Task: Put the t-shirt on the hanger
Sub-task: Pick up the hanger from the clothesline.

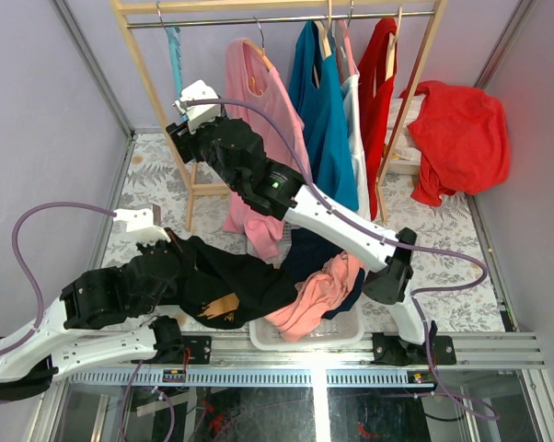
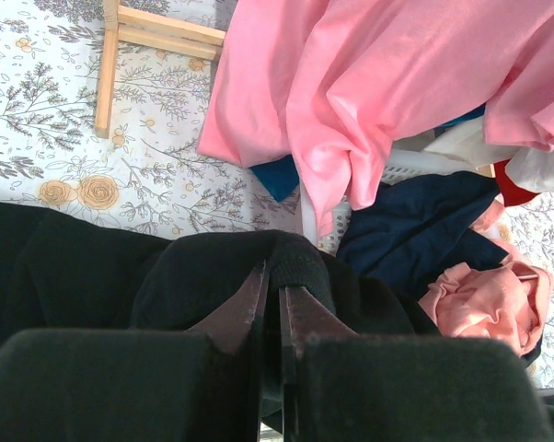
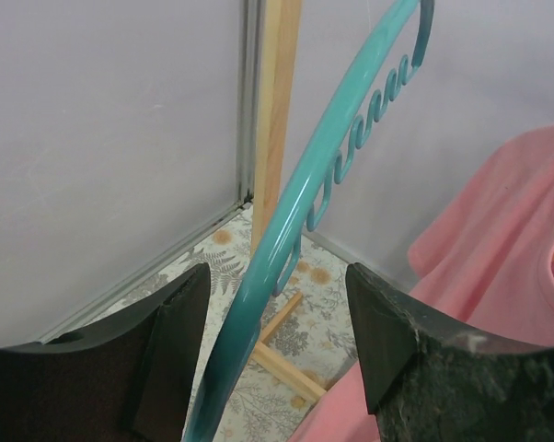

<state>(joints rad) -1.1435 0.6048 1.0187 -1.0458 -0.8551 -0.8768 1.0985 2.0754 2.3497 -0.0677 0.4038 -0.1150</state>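
Observation:
The black t-shirt (image 1: 226,276) with a tan print lies bunched at the front left, draped partly over the basket. My left gripper (image 1: 171,247) is shut on a fold of its black cloth (image 2: 300,262). The light blue hanger (image 1: 174,51) hangs at the left end of the rack rail. My right gripper (image 1: 187,103) is open just below it. In the right wrist view the hanger's arm (image 3: 286,221) runs between the two fingers, nearer the left one, and its wavy bar (image 3: 374,106) shows further up. No finger touches it.
A wooden rack (image 1: 148,87) stands at the back with pink (image 1: 263,101), blue (image 1: 323,110) and red (image 1: 380,64) garments on wooden hangers. A white basket (image 1: 305,333) holds pink and navy clothes. A red garment (image 1: 456,138) lies at the right. Walls stand close around.

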